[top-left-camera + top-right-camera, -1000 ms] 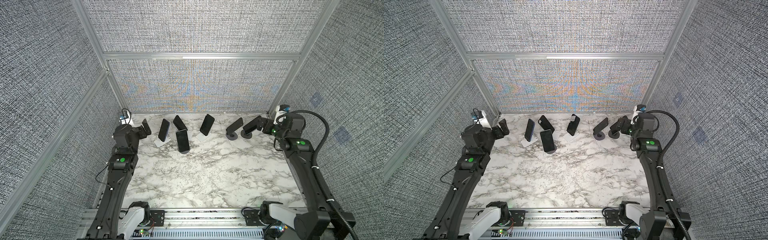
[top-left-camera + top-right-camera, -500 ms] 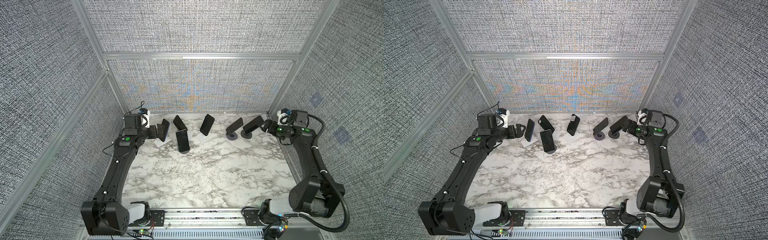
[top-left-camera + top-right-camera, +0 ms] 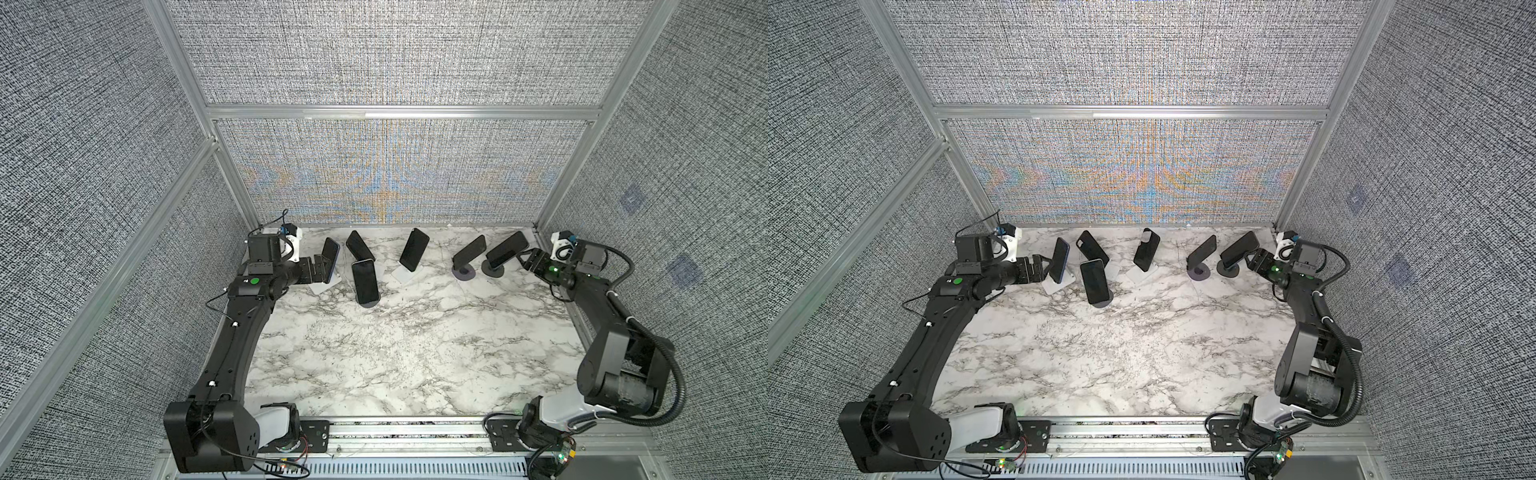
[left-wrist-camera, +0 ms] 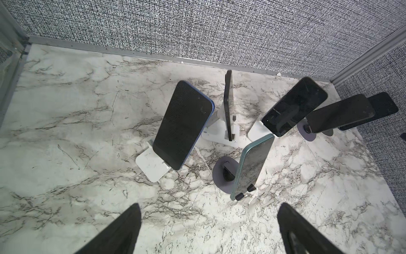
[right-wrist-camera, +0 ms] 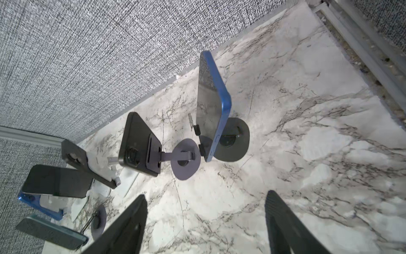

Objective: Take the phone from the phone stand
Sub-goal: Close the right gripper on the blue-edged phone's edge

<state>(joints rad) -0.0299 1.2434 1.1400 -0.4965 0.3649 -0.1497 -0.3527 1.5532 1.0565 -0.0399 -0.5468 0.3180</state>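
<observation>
Tabletop: white marble tabletop inside grey fabric panels.
Left arm: left gripper at the far-left corner, fingers spread wide and empty, near the leftmost phone.
Right arm: right gripper at the far-right corner, fingers apart with nothing between them, near the rightmost phone.
Row: six phones along the far edge, each leaning on a stand.
Left end: leftmost phone is blue-edged, on a white stand.
Right end: rightmost phone is blue-edged, on a dark round stand.
</observation>
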